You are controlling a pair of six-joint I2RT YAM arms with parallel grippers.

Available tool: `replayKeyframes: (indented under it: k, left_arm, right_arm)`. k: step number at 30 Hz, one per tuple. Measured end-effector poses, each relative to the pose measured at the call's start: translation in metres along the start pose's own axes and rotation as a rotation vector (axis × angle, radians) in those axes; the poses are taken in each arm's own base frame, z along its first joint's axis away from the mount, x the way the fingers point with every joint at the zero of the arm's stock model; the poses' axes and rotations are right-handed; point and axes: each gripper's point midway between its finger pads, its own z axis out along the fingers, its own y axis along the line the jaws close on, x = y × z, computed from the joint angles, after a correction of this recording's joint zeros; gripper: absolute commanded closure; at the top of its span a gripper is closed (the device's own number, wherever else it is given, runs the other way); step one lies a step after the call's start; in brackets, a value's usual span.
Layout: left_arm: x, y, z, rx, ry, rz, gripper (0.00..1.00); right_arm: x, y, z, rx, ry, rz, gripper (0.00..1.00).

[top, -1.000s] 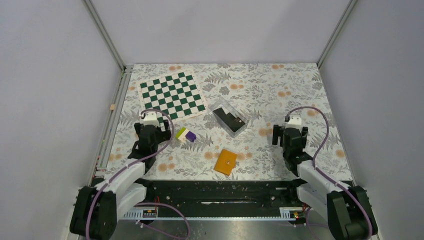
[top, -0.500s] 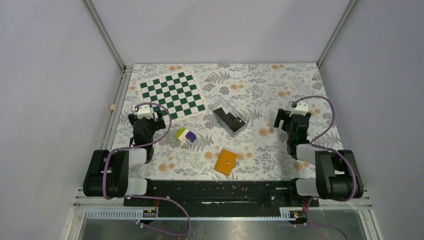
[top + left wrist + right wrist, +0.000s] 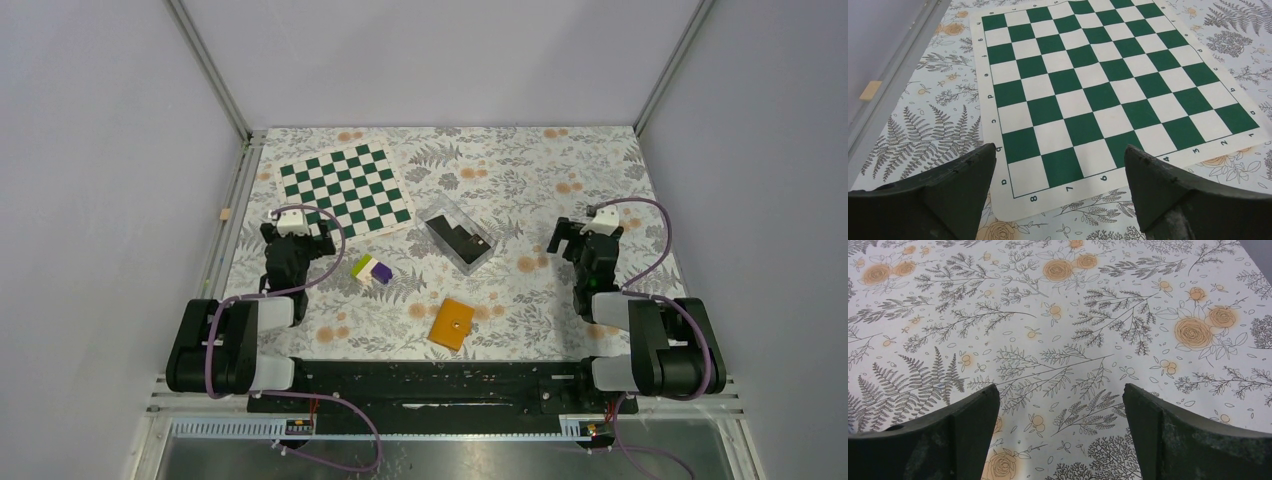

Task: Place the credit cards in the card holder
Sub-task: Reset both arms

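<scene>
The orange card holder [image 3: 452, 323] lies folded shut on the floral cloth near the front middle. The black credit cards [image 3: 459, 237] lie inside a clear plastic box [image 3: 456, 234] behind it. My left gripper [image 3: 297, 222] is open and empty at the left, over the near edge of the chessboard; in the left wrist view its gripper [image 3: 1060, 167] frames the board's corner. My right gripper [image 3: 588, 225] is open and empty at the right; in the right wrist view the gripper [image 3: 1060, 405] hangs over bare cloth. Neither wrist view shows the cards or the holder.
A green and white chessboard mat [image 3: 345, 190] lies at the back left, also in the left wrist view [image 3: 1108, 85]. A small block of yellow, white and purple pieces [image 3: 372, 270] sits between the left gripper and the box. Grey walls enclose the table.
Both arms have reached out and risen slightly since a second ago, and the grippers have shifted a little farther from me. The holder, box and block have not moved.
</scene>
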Motion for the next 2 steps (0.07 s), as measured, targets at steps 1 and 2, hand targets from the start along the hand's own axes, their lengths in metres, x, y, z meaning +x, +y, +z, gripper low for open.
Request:
replayKeyframes:
  k: [1,2]
  left_arm:
    - [0.0,-0.0001,0.0,0.001,0.0,0.0,0.01]
    - [0.0,-0.0002,0.0,0.001,0.0,0.0,0.01]
  right_arm:
    - [-0.0002,0.0001,0.0,0.0,-0.001,0.0,0.01]
    - [-0.0001,0.0,0.0,0.0,0.0,0.0,0.01]
